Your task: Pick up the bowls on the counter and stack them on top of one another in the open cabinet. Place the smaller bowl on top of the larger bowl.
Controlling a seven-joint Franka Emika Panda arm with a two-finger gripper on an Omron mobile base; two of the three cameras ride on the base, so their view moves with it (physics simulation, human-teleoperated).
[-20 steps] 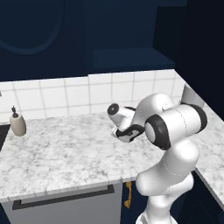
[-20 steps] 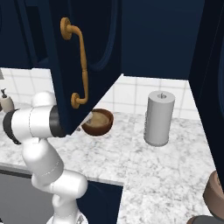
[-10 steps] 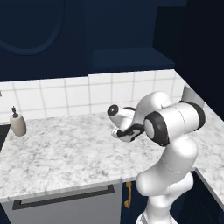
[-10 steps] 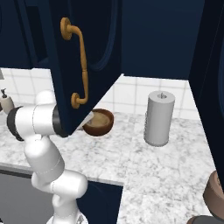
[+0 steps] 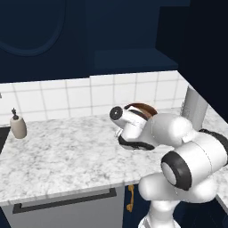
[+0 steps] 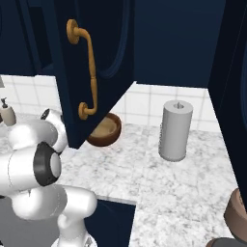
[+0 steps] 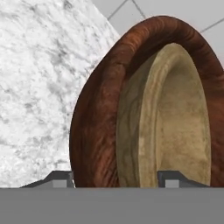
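Note:
The deep reddish-brown larger bowl (image 7: 100,113) stands on the marbled counter (image 5: 67,151) by the tiled backsplash. Its inside is light tan (image 7: 175,118); I cannot tell whether that is the smaller bowl nested in it. My gripper (image 7: 117,178) is closed on the bowl's wall, with one fingertip (image 7: 61,177) outside and the other over the tan inside. In the left base view my white hand covers most of the bowl (image 5: 141,107). In the right base view the bowl (image 6: 103,130) sits behind the door's lower edge. The open cabinet (image 5: 131,60) hangs above it.
The navy cabinet door with a brass handle (image 6: 87,72) swings out over the counter. A grey paper towel roll (image 6: 175,129) stands to the right of the bowl. A dull brown round thing (image 6: 238,210) sits at the counter's near right. A soap bottle (image 5: 18,126) stands far left.
The arm's elbow has sunk lower and nearer to the cameras, while the hand has stayed at the bowl. The bowl has shifted slightly.

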